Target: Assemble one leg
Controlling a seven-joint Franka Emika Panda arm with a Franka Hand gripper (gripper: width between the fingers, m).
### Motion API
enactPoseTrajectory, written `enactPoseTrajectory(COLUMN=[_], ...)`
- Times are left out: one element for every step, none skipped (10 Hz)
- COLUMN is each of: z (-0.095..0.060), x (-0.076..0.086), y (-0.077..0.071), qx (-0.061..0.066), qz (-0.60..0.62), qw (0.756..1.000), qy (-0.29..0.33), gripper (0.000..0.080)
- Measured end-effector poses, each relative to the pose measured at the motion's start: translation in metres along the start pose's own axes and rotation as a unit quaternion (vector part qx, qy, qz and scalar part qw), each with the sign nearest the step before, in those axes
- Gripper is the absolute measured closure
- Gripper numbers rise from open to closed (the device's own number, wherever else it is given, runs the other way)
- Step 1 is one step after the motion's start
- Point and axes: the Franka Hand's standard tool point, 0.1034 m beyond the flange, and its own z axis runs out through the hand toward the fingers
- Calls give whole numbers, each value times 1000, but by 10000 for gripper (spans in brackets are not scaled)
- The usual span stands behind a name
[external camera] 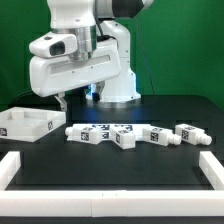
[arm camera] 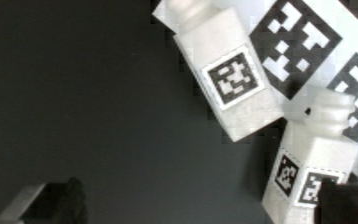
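Several white legs with black-and-white tags lie in a row across the black table, from the leftmost leg (external camera: 80, 132) to the rightmost leg (external camera: 190, 133). My gripper (external camera: 62, 101) hangs above the table, over the exterior view's left end of that row. In the wrist view my gripper (arm camera: 197, 204) is open and empty, with bare black table between the two dark fingers (arm camera: 62, 200). One tagged leg (arm camera: 229, 78) lies ahead, and a second leg (arm camera: 318, 150) lies by the other finger.
A large white boxy part (external camera: 25, 122) sits at the exterior view's left, close to the gripper. Long white border rails (external camera: 110, 206) frame the table's front and sides. The robot base (external camera: 118, 85) stands behind the row.
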Motion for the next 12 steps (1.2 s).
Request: enactPoseTrajectory(z=[14,16,19,30,35,36,35,36,36,38,45,51], x=[-14,-41,-70,-104,-129,-144,-144,-142,-143,-146,-156,-165], y=[6,20,35,47,58,65,65,64,65,67,86,105], qx=[2,7,2,-1,-7,-3,-4,-3,-3,-2,-3,-12], qz=[-31,-72,-117,-145,-161,-148,-141,-143,-142,-151,-185,-204], qw=[1000,997,993,989,987,989,990,990,990,989,983,979], qy=[-3,-6,-6,-9,-9,-5,-5,-5,-5,-7,-11,-16], gripper=[150,150,150,150,150,150,150,150,150,150,150,150])
